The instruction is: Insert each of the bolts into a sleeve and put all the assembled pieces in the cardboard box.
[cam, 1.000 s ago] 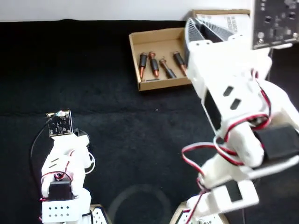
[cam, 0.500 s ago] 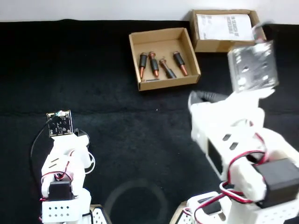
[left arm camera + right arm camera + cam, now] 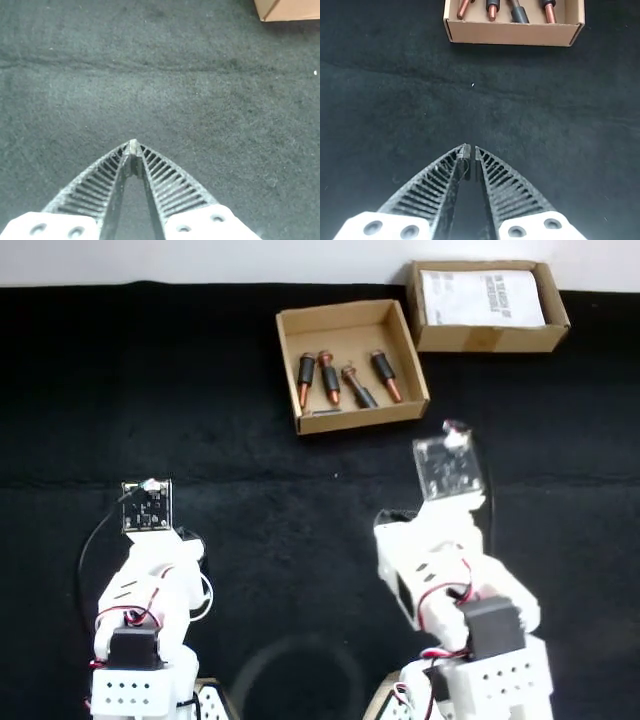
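Observation:
The open cardboard box [image 3: 292, 350] stands at the back middle of the black mat. Several bolts in dark sleeves [image 3: 330, 378] lie side by side in it, copper tips toward the front. In the right wrist view the same box [image 3: 514, 33] lies well beyond my right gripper [image 3: 470, 149], which is shut with nothing in it above bare mat. My left gripper [image 3: 133, 145] is shut and empty too, low over bare mat; a corner of the box [image 3: 292, 9] shows far off. Both arms sit folded near the front edge, the left arm [image 3: 148, 575] and the right arm [image 3: 447, 560].
A second cardboard box [image 3: 486, 336] holding a printed sheet stands at the back right, next to the first. A faint ring mark [image 3: 295, 670] shows on the mat between the two arm bases. Black mat [image 3: 200, 410] covers the whole table.
The right arm has drawn back from above the box and folded down toward its base. The left arm has shifted slightly to the right.

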Controlling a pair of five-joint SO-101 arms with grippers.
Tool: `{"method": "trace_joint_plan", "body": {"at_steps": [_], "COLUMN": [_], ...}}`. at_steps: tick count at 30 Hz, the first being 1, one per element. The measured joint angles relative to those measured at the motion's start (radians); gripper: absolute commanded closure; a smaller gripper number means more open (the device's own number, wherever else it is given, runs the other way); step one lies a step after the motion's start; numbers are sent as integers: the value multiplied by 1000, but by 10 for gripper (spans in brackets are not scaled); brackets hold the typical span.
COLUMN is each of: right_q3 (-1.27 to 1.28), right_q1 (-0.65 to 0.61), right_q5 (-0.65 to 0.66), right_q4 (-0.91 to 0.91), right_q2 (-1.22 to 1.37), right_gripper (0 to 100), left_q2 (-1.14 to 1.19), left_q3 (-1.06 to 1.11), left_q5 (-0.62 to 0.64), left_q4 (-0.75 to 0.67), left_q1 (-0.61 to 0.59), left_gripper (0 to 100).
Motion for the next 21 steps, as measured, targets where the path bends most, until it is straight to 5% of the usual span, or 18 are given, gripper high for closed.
{"method": "trace_joint_plan", "body": {"at_steps": [9,21], "right_q3": [575,678], "right_q1": [0,0], "right_q5": [0,0], "right_q4": [-339,-275], "right_q2": [-292,-537], "right_gripper": [992,992], "left_q2": [0,0], "left_q3": [0,0], "left_q5": [0,0], "left_q4": [127,325], "left_q1": [34,38], "left_gripper": [988,990]}}
